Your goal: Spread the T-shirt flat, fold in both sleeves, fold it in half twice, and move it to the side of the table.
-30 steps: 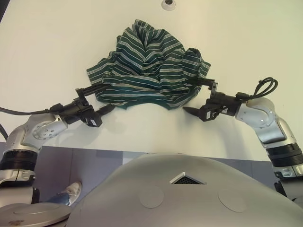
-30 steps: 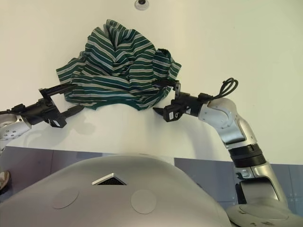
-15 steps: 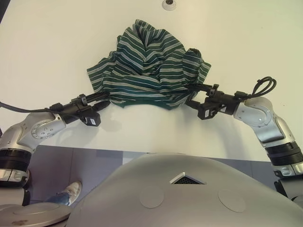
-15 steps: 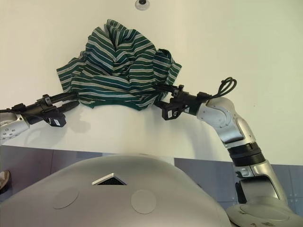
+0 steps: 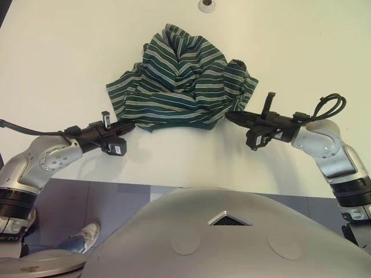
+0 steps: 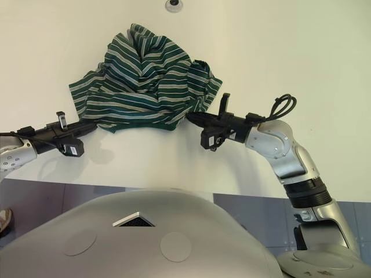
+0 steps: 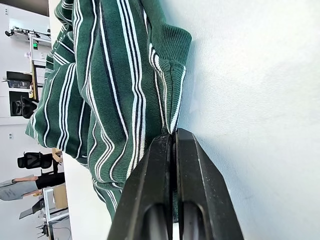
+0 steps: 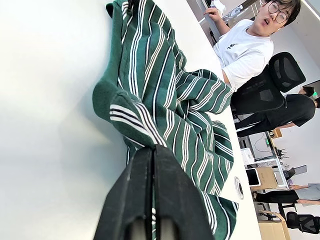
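A dark green T-shirt (image 5: 182,84) with thin white stripes lies crumpled in a heap on the white tabletop (image 5: 64,52). It sits toward the far middle, a little short of a small round fitting (image 5: 206,5) set into the surface. The cloth is bunched and creased, with its highest folds at the far side and a flatter hem toward the robot.

The left gripper (image 5: 132,122) sits low over the tabletop at the near left edge of the shirt. In the left wrist view its black fingers (image 7: 192,170) are pressed together, pinching a fold of the ribbed hem at their tips. The striped cloth rises beyond them.

The right gripper (image 5: 231,116) meets the near right edge of the shirt, just under a bunched lobe of fabric. In the right wrist view its fingers (image 8: 135,185) are likewise closed tight, and a thick rolled edge with white stripes is nipped between the tips. A black cable (image 5: 327,107) loops above the right forearm.

The two grippers are well apart, one at each near corner of the heap.
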You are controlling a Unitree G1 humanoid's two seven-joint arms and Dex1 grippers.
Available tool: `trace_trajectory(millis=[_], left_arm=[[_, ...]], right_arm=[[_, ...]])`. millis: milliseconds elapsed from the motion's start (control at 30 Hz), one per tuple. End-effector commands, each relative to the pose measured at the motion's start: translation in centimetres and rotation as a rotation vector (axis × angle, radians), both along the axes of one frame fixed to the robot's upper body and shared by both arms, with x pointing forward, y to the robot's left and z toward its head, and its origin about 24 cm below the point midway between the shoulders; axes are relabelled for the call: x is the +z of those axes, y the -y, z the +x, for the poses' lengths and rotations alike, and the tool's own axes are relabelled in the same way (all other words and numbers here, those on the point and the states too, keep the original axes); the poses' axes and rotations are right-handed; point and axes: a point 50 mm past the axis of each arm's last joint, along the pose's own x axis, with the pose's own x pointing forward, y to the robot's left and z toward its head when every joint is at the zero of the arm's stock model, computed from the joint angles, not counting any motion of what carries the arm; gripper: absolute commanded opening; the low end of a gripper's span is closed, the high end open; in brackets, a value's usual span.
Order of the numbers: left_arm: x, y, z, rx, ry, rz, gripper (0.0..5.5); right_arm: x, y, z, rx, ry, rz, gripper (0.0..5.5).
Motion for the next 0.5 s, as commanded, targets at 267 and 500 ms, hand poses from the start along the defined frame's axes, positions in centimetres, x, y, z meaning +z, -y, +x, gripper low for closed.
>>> trace_trajectory(millis=[267, 500], left_arm=[[1.6, 0.6, -0.1, -0.002, 0.012, -0.206, 0.0], [9.4, 0.4, 1.2, 0.012, 0.2, -0.858, 0.0]], right_arm=[[0.9, 0.7, 0.3, -0.036, 0.004, 0.059, 0.03], [5.0, 3.4, 1.2, -0.151, 0.079, 0.305, 0.03]])
